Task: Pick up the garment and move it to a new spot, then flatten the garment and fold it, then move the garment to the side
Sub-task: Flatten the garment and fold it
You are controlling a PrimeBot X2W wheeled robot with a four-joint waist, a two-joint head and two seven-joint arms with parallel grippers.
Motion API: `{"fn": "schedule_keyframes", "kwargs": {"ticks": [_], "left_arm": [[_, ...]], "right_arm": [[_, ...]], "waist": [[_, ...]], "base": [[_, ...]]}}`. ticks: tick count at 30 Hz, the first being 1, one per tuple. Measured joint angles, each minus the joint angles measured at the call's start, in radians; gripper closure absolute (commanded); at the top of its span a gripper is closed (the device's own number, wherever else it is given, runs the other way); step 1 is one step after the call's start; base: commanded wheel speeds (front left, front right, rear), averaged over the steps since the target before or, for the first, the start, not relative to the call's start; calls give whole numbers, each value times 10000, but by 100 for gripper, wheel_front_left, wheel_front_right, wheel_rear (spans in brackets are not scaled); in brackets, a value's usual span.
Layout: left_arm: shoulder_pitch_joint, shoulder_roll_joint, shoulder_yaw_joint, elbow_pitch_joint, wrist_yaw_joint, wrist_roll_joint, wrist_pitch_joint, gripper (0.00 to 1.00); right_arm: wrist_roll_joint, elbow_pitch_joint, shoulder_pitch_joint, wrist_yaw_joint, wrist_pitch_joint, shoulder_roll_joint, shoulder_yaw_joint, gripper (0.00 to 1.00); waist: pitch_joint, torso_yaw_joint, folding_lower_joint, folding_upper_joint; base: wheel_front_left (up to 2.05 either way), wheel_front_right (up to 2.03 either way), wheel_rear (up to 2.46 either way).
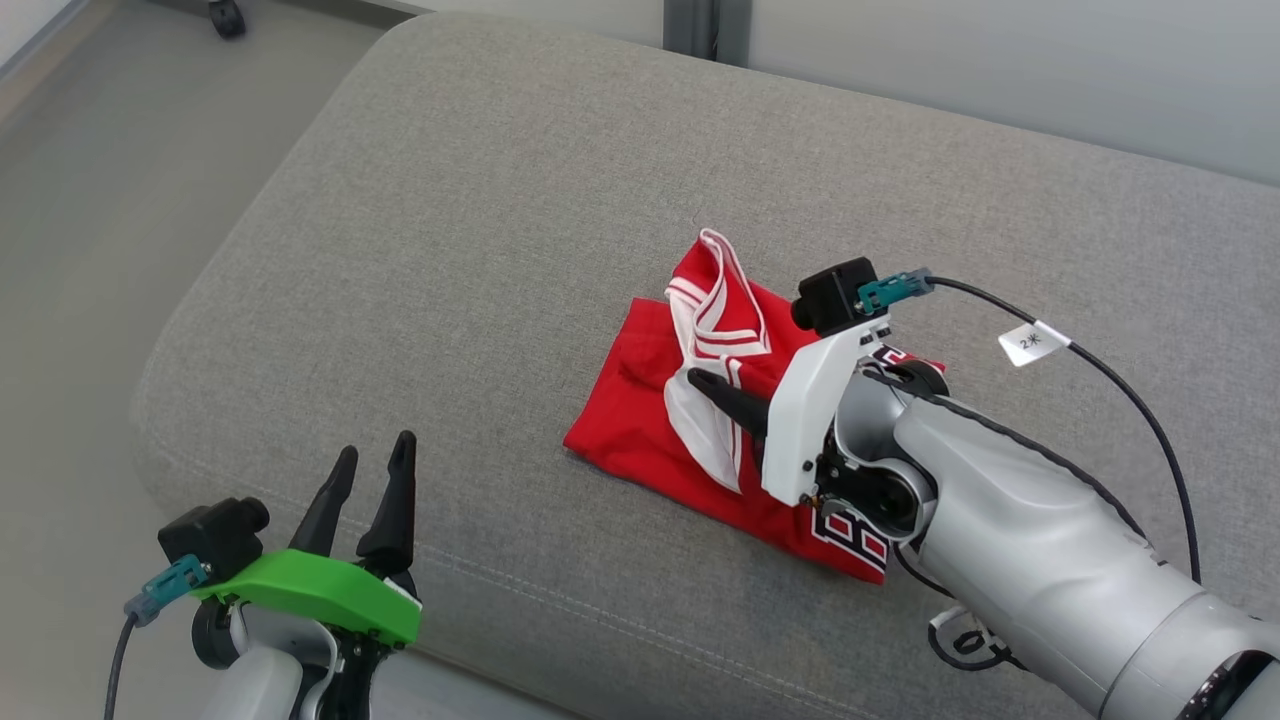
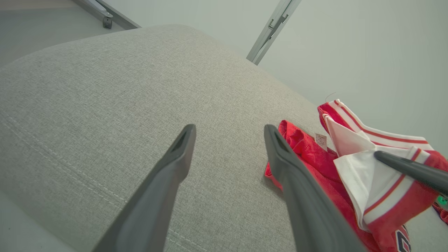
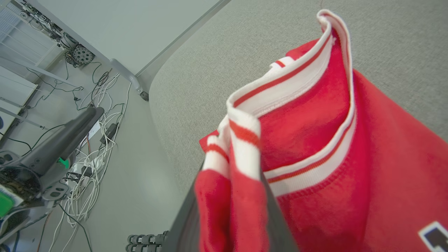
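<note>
One red-and-white garment (image 1: 640,420), one grey cushion (image 1: 450,250), one castor (image 1: 227,17) at eleven o'clock, and two grippers: left gripper (image 1: 376,448) at seven o'clock, right gripper (image 1: 705,385) toward four.

A grey fabric cushion (image 1: 480,250) is filling most of the frame; a red and white garment (image 1: 630,410) is lying crumpled right of centre.

A white tag (image 1: 1034,343) on the black cable (image 1: 975,293) read "2米". Block lettering (image 1: 850,535) on the red garment (image 1: 630,420) was partly hidden; its sewn label (image 2: 320,141) was too small to read.
</note>
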Motion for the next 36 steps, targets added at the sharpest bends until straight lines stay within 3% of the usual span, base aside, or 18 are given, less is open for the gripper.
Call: {"fn": "schedule_keyframes", "kwargs": {"ticks": [1,12,21,26,36], "left_arm": [[0,0,-4,6,0,0,0,0],[9,38,192,31,0,0,0,0],[22,132,437,-40,0,12,0,0],[28,194,579,-165,0,36,0,0],[134,353,888,-441,0,174,0,0]], "right_arm": [[-10,65,-1,0,6,38,54,0],[144,-311,19,0,-142,713,748,0],[477,-825,352,0,-591,746,1060,0],[470,-959,321,0,-1313,483,713,0],[6,-1039,254,0,-3087,-639,-82,0]], "waist": [[-4,2,0,0],[-124,-212,0,0],[-218,-635,0,0],[-229,-978,0,0],[-376,-1897,0,0]], "base": [[0,0,0],[0,0,0],[0,0,0],[0,0,0],[0,0,0]]}}
